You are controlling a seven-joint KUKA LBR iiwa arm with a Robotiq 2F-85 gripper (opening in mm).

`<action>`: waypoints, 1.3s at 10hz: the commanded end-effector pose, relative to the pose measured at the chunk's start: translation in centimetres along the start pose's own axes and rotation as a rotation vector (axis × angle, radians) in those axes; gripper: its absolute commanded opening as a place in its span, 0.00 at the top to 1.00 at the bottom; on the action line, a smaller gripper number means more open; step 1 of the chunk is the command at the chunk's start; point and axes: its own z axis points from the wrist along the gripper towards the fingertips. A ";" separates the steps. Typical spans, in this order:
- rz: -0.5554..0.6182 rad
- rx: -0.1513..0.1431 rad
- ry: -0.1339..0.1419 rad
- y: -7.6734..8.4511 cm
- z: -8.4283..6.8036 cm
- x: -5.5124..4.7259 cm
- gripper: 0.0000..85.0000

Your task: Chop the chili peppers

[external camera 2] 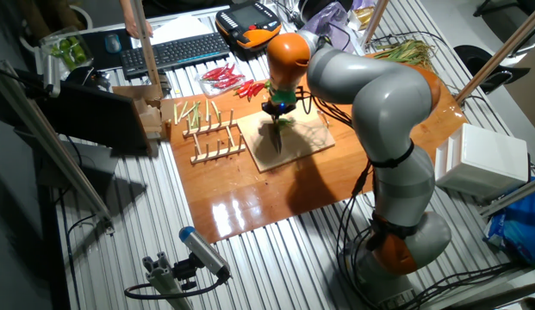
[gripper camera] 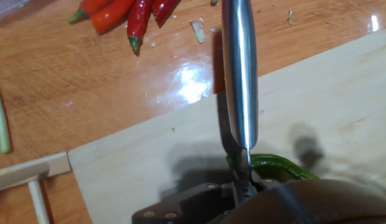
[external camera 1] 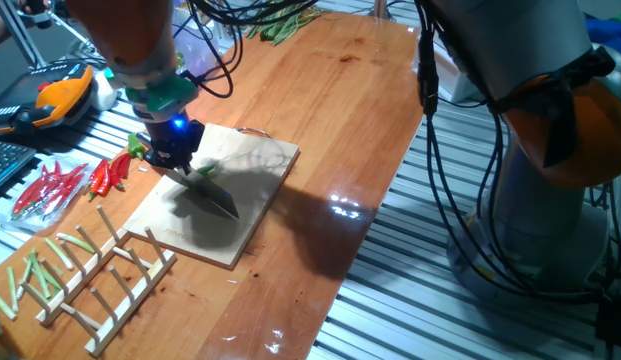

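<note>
A glossy green chili pepper [external camera 1: 203, 172] lies on the wooden cutting board [external camera 1: 255, 165], still in one piece. My gripper [external camera 1: 175, 150] is shut on the blade of a knife [external camera 1: 218, 198], next to its handle. The blade slants down over the board just past the chili. In the hand view the handle [gripper camera: 239, 74] runs away from the gripper [gripper camera: 242, 186], and the chili [gripper camera: 276, 167] curls to the right at the blade's base, partly hidden by the hand. In the other fixed view the gripper [external camera 2: 278, 108] stands over the board [external camera 2: 314, 138].
Red chilies with green stems [external camera 1: 108, 175] lie left of the board and also show in the hand view [gripper camera: 124, 12]. A wooden peg rack [external camera 1: 110, 280] and pale green stalks [external camera 1: 30, 270] lie in front left. A teach pendant [external camera 1: 60, 95] sits at the far left. Cables hang behind the arm.
</note>
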 end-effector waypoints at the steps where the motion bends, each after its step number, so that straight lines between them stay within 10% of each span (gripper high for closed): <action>1: 0.004 -0.005 0.007 0.6 -1.5 -0.1 1.00; 7: -0.020 0.045 0.008 0.6 -3.2 -1.1 1.00; 13: -0.025 0.014 -0.011 -0.5 -0.8 -1.7 1.00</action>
